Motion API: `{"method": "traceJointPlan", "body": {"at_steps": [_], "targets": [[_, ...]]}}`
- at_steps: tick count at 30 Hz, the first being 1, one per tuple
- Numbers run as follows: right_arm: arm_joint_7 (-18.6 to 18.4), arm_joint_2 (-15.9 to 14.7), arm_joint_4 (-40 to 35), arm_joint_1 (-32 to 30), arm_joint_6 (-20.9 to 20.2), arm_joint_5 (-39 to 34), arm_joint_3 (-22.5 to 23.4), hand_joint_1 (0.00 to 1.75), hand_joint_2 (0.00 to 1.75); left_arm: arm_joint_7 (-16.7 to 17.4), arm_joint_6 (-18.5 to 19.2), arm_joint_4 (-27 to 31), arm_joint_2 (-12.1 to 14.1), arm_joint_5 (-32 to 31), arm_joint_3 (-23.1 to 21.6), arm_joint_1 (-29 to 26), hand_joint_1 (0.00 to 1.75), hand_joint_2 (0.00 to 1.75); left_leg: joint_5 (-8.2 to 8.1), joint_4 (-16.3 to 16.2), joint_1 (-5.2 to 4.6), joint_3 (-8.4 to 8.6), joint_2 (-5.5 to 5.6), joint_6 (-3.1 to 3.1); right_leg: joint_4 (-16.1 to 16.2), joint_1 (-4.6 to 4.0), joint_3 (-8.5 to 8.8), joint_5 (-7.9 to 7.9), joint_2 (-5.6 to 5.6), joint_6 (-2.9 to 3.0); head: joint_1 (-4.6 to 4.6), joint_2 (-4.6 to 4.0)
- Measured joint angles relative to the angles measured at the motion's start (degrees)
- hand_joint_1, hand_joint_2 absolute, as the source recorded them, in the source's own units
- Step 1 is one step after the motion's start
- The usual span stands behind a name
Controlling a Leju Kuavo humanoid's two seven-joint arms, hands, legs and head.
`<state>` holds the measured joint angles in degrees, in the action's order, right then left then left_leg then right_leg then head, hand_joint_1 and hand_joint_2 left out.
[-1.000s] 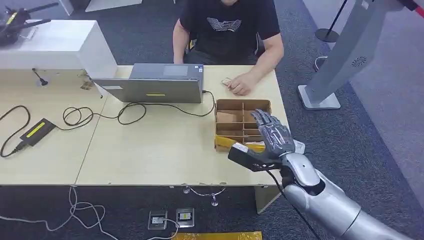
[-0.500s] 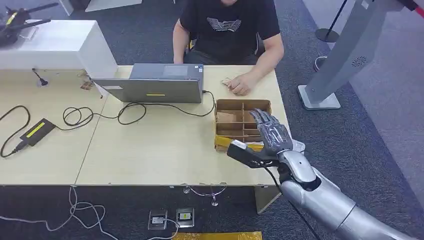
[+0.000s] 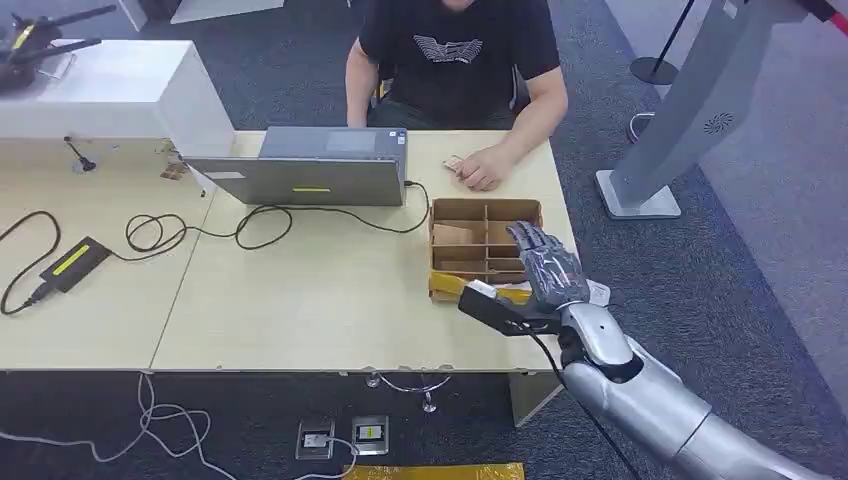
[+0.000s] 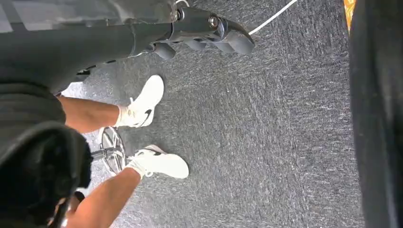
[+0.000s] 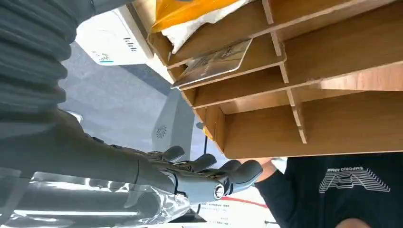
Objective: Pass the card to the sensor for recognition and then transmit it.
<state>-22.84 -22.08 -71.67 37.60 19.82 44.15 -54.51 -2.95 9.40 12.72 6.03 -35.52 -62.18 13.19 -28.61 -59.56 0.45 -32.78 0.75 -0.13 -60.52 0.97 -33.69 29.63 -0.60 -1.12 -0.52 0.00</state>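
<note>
The right hand [image 3: 545, 268] is held over the wooden divider box [image 3: 484, 213], fingers [image 5: 209, 164] spread, nothing grasped; a card [image 5: 214, 63] lies inside.

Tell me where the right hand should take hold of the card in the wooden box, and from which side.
Probably by its free edge. In the right wrist view the card lies tilted in one compartment of the wooden box, one edge sticking out past the divider. The right hand hovers open over the box, so come from above and pinch that raised edge across its thin faces.
</note>
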Motion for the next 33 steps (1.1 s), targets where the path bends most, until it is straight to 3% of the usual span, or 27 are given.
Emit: {"method": "traceJointPlan", "body": {"at_steps": [22,33], "targets": [[2.6,2.73,4.11,-0.03,0.18,0.65,-0.28,0.0,1.75,-0.09,0.39,0.0,-0.22,-0.63,0.0,0.37,0.0,0.0,0.0,0.0,0.0,0.0,0.0,0.0,0.0,0.0,0.0,0.0,0.0,0.0,0.0,0.0],[0.87,3.21,5.4,0.01,0.74,2.1,-0.59,0.0,1.75,-0.09,0.59,0.0,-0.24,-1.36,0.0,0.49,0.0,0.0,0.0,0.0,0.0,0.0,0.0,0.0,0.0,0.0,0.0,0.0,0.0,0.0,0.0,0.02]]}}
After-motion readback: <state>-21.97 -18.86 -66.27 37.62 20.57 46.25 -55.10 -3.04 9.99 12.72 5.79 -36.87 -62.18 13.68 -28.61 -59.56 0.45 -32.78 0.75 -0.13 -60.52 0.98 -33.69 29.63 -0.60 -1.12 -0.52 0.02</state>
